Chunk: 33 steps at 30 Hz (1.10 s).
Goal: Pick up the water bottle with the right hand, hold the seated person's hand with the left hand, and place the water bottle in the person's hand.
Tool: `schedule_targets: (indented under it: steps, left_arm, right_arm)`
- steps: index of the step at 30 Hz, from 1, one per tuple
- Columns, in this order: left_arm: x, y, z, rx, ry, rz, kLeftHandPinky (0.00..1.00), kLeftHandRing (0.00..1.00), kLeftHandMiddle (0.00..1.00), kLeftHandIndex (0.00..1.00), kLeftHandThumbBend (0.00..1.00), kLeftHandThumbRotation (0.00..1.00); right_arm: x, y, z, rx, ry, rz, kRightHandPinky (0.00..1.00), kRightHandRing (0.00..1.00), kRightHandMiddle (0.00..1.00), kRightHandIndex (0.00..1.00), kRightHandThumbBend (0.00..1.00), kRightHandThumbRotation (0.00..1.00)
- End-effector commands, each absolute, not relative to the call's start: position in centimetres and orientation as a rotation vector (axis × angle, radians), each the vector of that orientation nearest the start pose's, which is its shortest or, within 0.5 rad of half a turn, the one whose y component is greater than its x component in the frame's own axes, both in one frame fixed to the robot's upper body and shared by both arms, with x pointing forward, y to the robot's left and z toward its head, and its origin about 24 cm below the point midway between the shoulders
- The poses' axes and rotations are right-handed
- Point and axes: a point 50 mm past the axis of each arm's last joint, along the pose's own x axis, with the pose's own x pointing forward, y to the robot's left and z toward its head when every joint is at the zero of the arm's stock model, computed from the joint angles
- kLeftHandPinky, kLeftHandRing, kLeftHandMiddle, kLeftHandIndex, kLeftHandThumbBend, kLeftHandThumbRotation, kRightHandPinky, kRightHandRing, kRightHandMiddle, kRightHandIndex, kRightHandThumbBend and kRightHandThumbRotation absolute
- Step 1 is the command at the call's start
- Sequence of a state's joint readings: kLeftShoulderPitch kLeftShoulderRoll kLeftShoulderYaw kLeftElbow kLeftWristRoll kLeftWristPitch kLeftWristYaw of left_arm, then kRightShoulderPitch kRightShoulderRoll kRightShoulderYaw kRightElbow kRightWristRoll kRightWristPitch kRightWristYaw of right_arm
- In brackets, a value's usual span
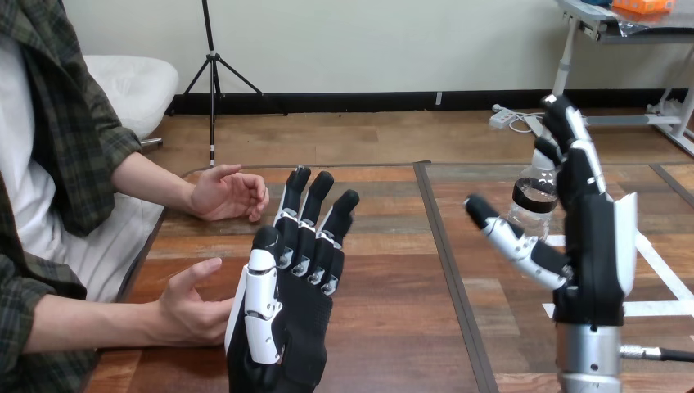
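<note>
Fingers (315,205) of the left hand (282,327) lie straight and close together, pointing away from us across the wooden tabletop (393,327), with the white-shelled thumb lying along the hand's left edge. We see this hand rising from the view's bottom edge, left of the middle, and it grips nothing. The person's lower hand (188,307) reaches in from the view's left, thumb raised, and sits right against the left hand's thumb side. We cannot tell whether the two actually touch, and no robot finger curls round it. The person's upper hand (225,192) rests farther back near the tabletop's left edge, loosely curled, apart from the left hand's fingertips. At the view's right, the right hand (593,246) stands upright on its silver forearm, spread wide: its thumb (511,237) juts out toward the left, while its other fingers (573,131) reach up and bend slightly at their tips. The water bottle (532,205), clear with a dark band round it, stands upright on the tabletop beyond this hand, showing in the gap between thumb and fingers. Its base is hidden behind the thumb and its top behind the fingers. We cannot tell whether the right hand touches it, but nothing is closed around it. White tape lines (655,262) cross the tabletop beside the right hand.
</note>
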<state>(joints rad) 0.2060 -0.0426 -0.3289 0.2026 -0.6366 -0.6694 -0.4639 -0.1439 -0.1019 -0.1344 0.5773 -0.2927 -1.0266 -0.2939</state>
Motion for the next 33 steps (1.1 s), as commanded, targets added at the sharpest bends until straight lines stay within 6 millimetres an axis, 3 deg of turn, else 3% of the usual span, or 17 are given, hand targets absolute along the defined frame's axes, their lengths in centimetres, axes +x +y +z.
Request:
schedule_targets:
  steps: [1,20,33]
  left_arm:
    - [18.9,8.5,3.1,-0.708,-0.398,-0.336,0.97,0.93,0.98,1.00,0.41,1.00]
    - [19.0,8.6,2.8,-0.746,-0.339,-0.339,0.78,0.84,0.92,1.00,0.42,1.00]
    - [19.2,8.7,2.5,-0.840,-0.285,-0.339,0.58,0.75,0.86,0.98,0.45,1.00]
  right_arm:
    - [26.3,-18.4,6.5,-0.286,-0.700,-0.189,0.85,0.92,0.94,0.90,0.76,0.36]
    - [27.7,-19.9,6.7,-0.400,-0.656,-0.274,0.88,0.97,0.97,0.92,0.82,0.48]
    - [28.5,-20.6,6.7,-0.449,-0.629,-0.285,0.90,0.98,0.98,0.91,0.85,0.53]
